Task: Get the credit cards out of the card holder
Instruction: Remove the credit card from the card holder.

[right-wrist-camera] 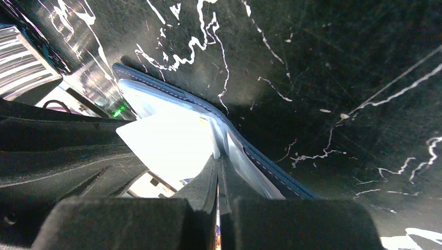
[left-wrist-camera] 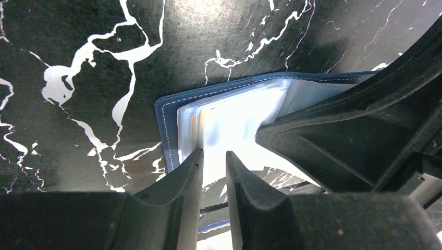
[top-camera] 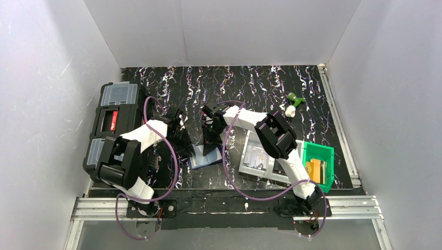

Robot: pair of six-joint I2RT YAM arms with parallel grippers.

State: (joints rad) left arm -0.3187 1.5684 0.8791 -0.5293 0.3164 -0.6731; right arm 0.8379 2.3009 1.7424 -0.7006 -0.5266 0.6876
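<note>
the left gripper (left-wrist-camera: 213,161) has its two fingers a narrow gap apart at the edge of the clear sleeves (left-wrist-camera: 234,114); whether they pinch anything cannot be told. the right gripper (right-wrist-camera: 219,169) is closed tight, its tips pressed against the sleeves near the fold. one card holder (left-wrist-camera: 169,112), navy with pale stitching, lies open on the marbled table (top-camera: 250,88), just left of the one grey tray (top-camera: 255,156). one card edge (left-wrist-camera: 194,127), yellowish, shows inside the sleeves. one green bin (top-camera: 327,151) touches the tray's right side. one black toolbox (top-camera: 101,125) sits well left of the tray; its red label (top-camera: 113,121) is too small to read.
</note>
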